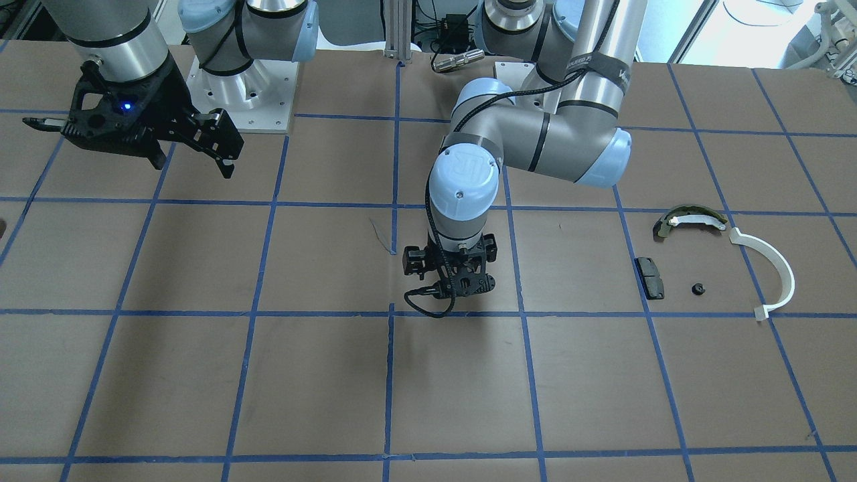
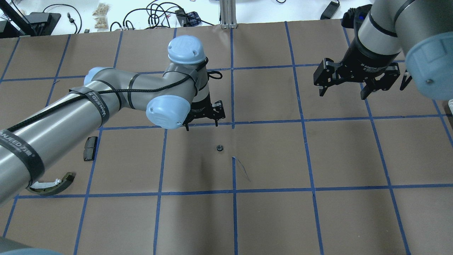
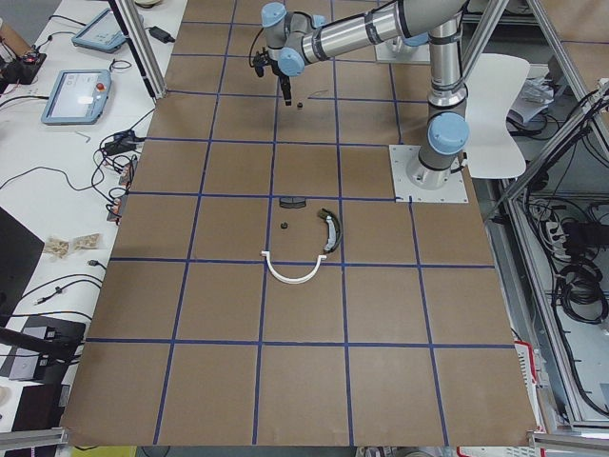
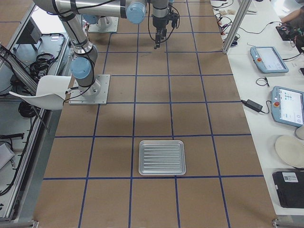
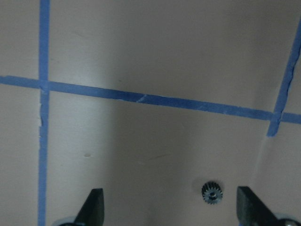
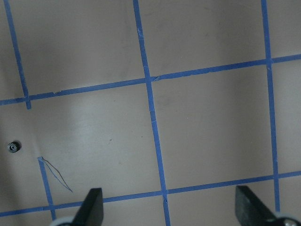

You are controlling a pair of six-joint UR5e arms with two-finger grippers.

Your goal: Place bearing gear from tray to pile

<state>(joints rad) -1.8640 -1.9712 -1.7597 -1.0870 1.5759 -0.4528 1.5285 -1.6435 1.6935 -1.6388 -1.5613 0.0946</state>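
Brown table (image 1: 201, 375), blue tape grid (image 1: 389, 375), white chair (image 3: 500, 114)

Brown table (image 1: 201, 375) gridded with blue tape (image 1: 201, 312); dark gear (image 2: 219, 148), white arc (image 1: 780, 268), olive-and-white shoe (image 1: 689, 219), black pad (image 1: 650, 277), ribbed silver tray (image 4: 161, 157).

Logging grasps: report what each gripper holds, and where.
Nothing is held. Left gripper and right gripper are open; the bearing gear lies on the table.
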